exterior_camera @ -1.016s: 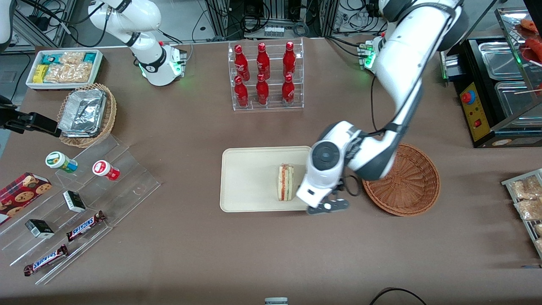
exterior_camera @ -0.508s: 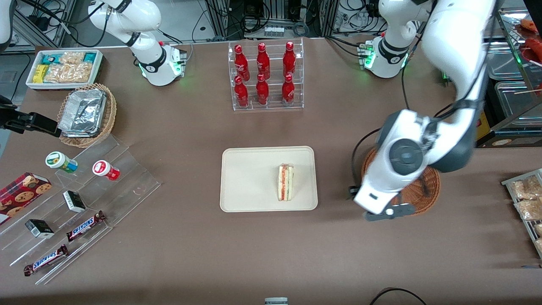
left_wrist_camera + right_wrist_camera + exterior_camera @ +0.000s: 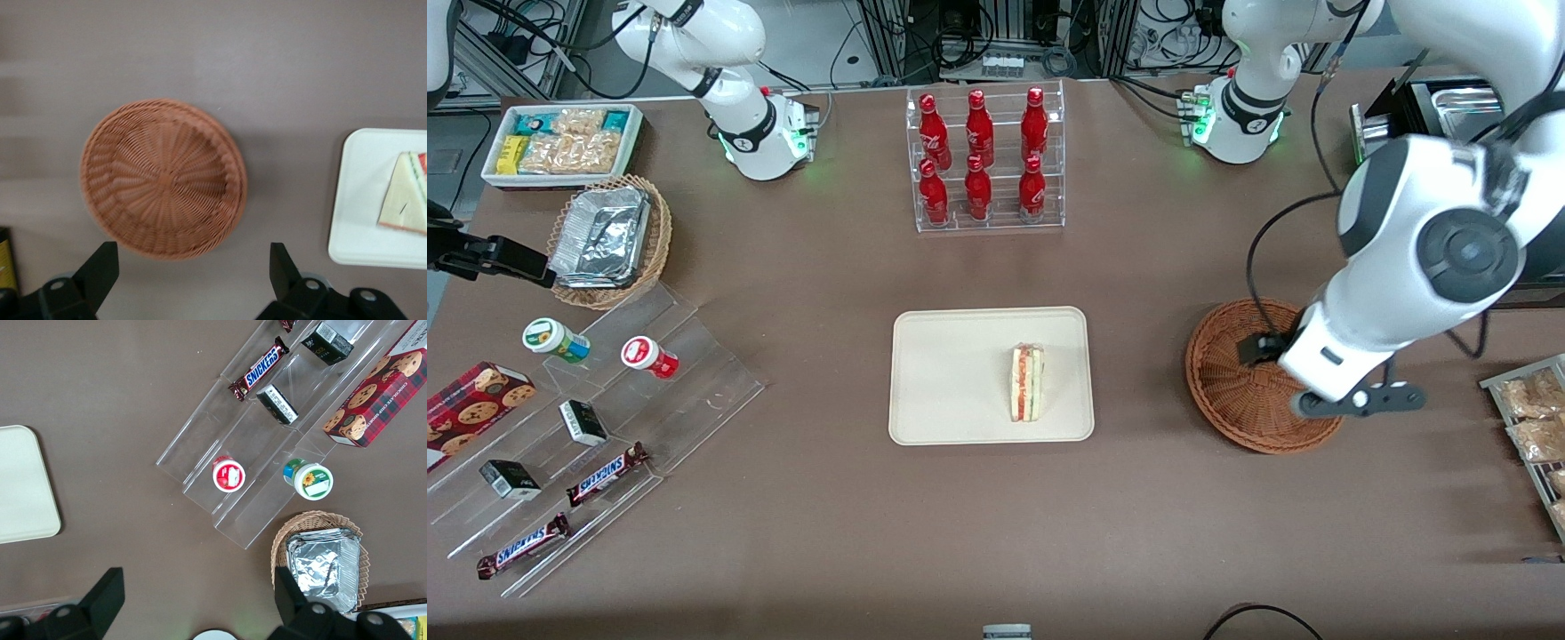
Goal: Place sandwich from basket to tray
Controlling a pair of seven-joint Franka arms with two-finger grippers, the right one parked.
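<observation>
Sandwich (image 3: 1027, 383) on tray (image 3: 951, 378) — open hand (image 3: 190, 270) above basket (image 3: 1240, 391)

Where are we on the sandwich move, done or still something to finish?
Looks done: the sandwich lies on the tray, apart from the basket, which the left wrist view shows empty. In hand: nothing; the hand is open, holds nothing and hangs above the basket's edge, at the working arm's end of the table. Left: nothing to carry, probably only parking the arm.
</observation>
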